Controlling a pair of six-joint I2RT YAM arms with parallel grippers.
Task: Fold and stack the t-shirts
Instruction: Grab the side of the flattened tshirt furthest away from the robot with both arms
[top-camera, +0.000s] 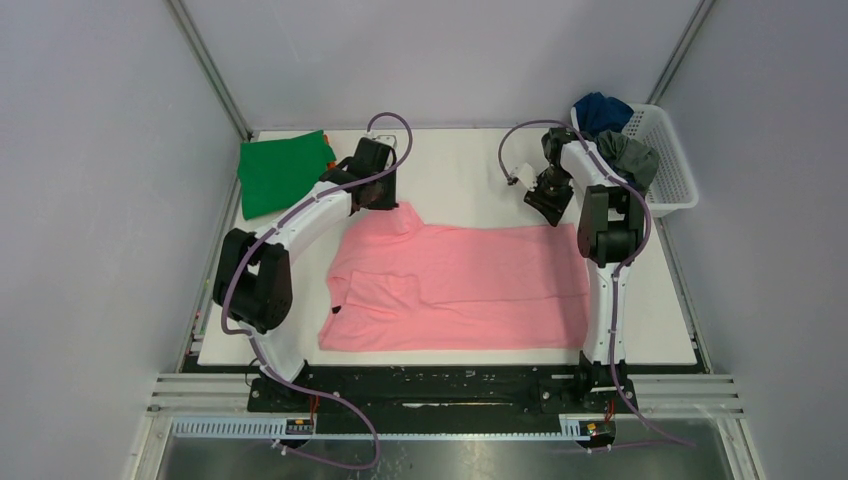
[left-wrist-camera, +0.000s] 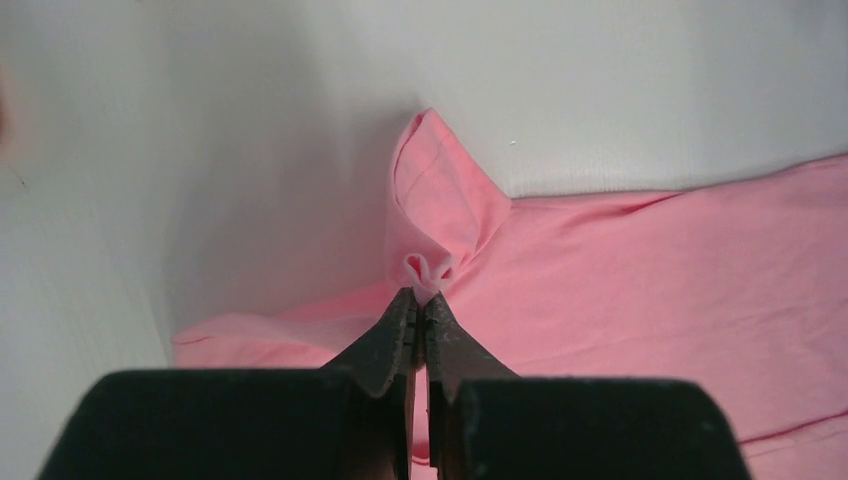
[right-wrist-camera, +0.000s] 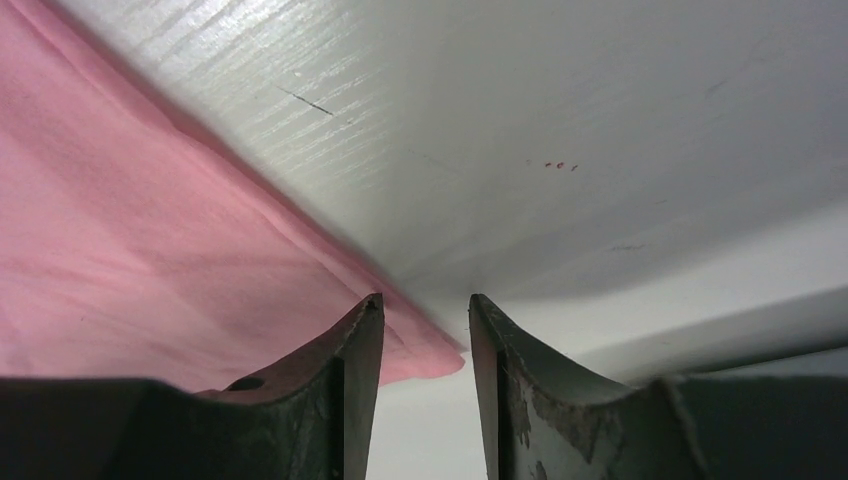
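The pink t-shirt (top-camera: 460, 285) lies spread on the white table, partly folded on its left side. My left gripper (top-camera: 385, 200) is shut on a pinch of its far left corner, a sleeve (left-wrist-camera: 430, 270). My right gripper (top-camera: 548, 205) is open just above the shirt's far right corner (right-wrist-camera: 440, 355), which lies between the jaws. A folded green t-shirt (top-camera: 283, 172) lies at the far left, with a bit of orange cloth (top-camera: 329, 164) showing at its right edge. The dark blue (top-camera: 600, 110) and grey (top-camera: 630, 157) t-shirts hang over the basket.
A white lattice basket (top-camera: 672, 165) stands at the far right edge of the table (top-camera: 460, 170). Grey walls close in on the left, back and right. The arm bases and a rail sit along the near edge.
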